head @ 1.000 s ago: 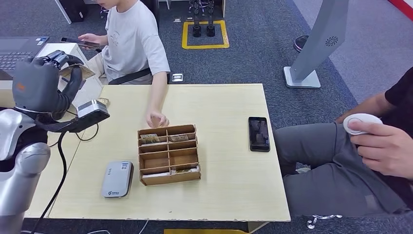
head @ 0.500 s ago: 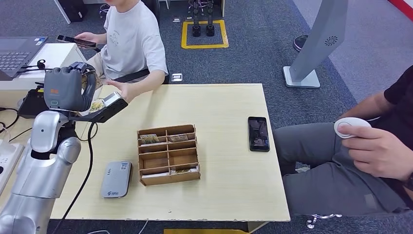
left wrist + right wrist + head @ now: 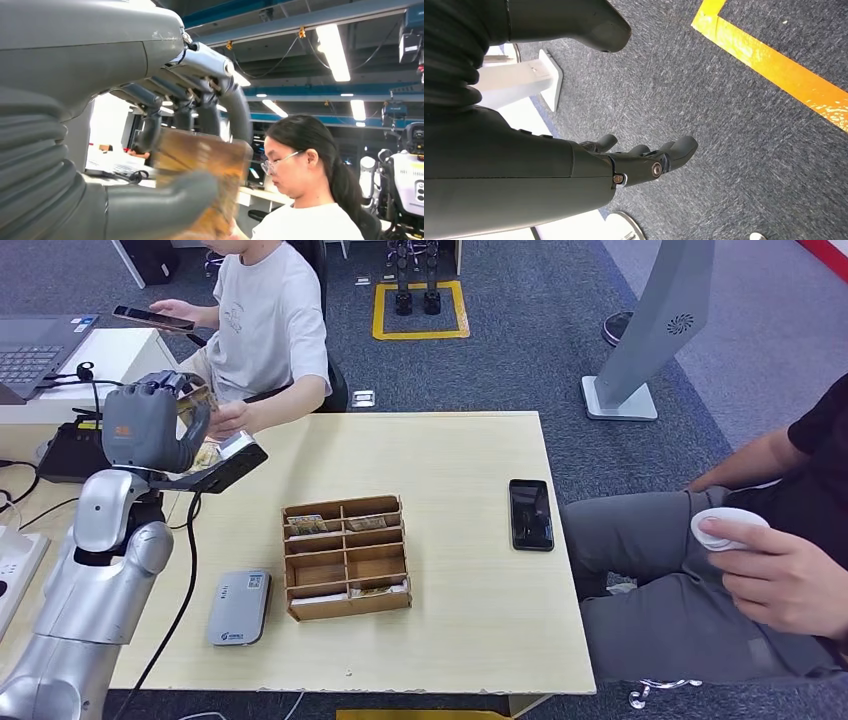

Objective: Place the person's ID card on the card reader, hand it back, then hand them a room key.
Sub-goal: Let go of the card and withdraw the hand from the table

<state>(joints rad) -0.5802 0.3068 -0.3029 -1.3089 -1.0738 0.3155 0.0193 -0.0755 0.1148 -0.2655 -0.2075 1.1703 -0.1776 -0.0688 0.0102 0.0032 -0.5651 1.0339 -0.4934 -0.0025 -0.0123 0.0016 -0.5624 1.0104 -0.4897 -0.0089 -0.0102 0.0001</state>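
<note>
One card, brownish and patterned, sits pinched in the robot's left hand, the thick thumb pressing its near face and the darker fingers hooked over its top edge. The head view shows that hand raised above the table's far left corner, and the seated person's hand is reaching in just beside it, close enough that I cannot tell whether it touches the card yet. The card's print is too blurred to show whether it is the ID or a room key; judging by the reach, this looks like a hand-over step, most likely returning the ID.

The right hand hangs over the carpet, fingers loosely spread and holding nothing.

On the table, the grey card reader lies near the front left edge with nothing on it. Just beside it, toward the middle, stands the wooden divided box, cards lying in several compartments. A black phone rests toward the right edge.

Next, the left hand should hold steady until the person has a firm grip, then loosen the thumb. After that, a key from the box is probably due.
</note>
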